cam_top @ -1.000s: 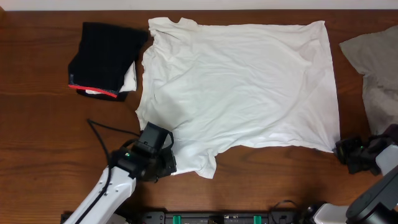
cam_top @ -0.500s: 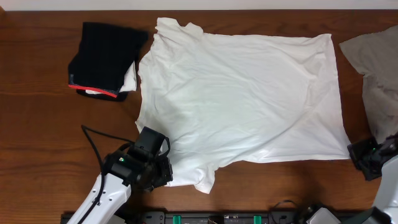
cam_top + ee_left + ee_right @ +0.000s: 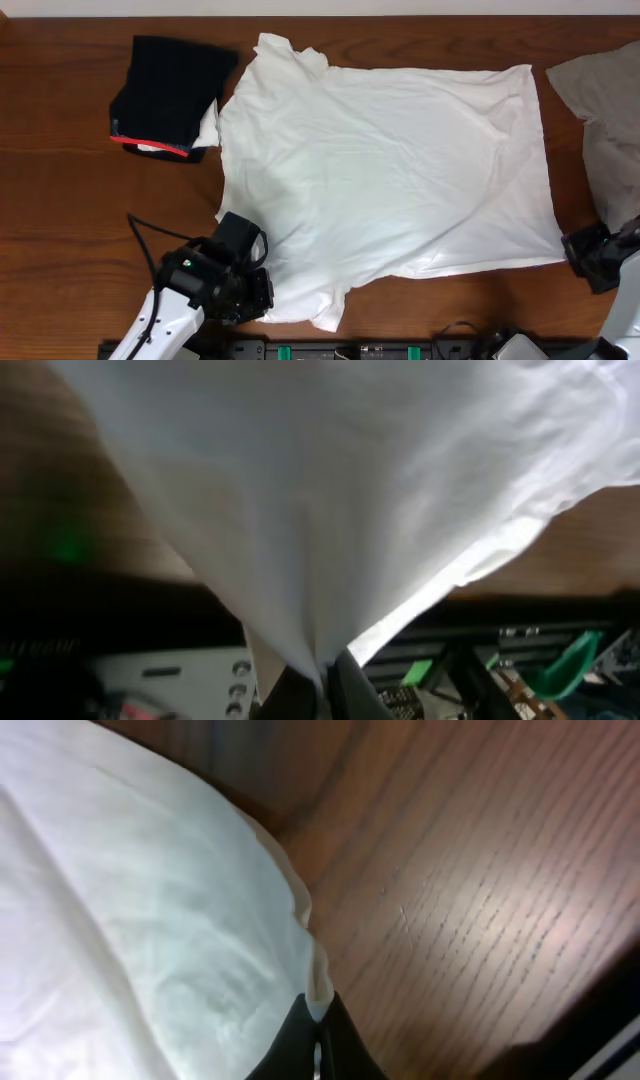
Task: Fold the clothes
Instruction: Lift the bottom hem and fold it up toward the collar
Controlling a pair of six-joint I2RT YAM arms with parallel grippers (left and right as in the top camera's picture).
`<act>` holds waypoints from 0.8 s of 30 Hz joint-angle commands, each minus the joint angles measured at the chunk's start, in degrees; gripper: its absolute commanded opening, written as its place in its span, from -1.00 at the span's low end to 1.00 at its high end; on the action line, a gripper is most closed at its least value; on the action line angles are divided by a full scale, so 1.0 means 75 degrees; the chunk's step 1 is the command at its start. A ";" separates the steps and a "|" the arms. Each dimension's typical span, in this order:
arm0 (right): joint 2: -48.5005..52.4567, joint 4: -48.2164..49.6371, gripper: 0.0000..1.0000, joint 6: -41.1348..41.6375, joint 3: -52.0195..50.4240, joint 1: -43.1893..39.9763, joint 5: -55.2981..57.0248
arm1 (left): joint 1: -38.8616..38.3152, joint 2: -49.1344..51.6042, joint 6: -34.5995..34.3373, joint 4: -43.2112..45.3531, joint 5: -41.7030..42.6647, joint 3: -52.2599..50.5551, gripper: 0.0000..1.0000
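White T-shirt [image 3: 390,170], its near edge pinched tight between left fingers [image 3: 288,698] and between right fingers [image 3: 290,1048]

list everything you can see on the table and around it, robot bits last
white T-shirt: one, white, spread flat across the middle of the table
black garment: one, black with a red edge, folded at far left, beside the shirt's collar end
white cloth: one bit, white, poking out from under the black garment
grey-beige garment: one, grey-beige, at the right edge, partly out of frame
table: one, dark brown wood
cable: one, black, looping by the left arm
left gripper: one, black, shut on the white T-shirt's near-left corner
right gripper: one, black, shut on its near-right corner
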 commanded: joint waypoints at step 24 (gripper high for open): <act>0.1125 -0.0192 -0.97 -0.0052 0.2055 0.0962 -0.0213 | 0.0332 0.1891 0.0836 0.0880 -0.0699 0.2897 -0.88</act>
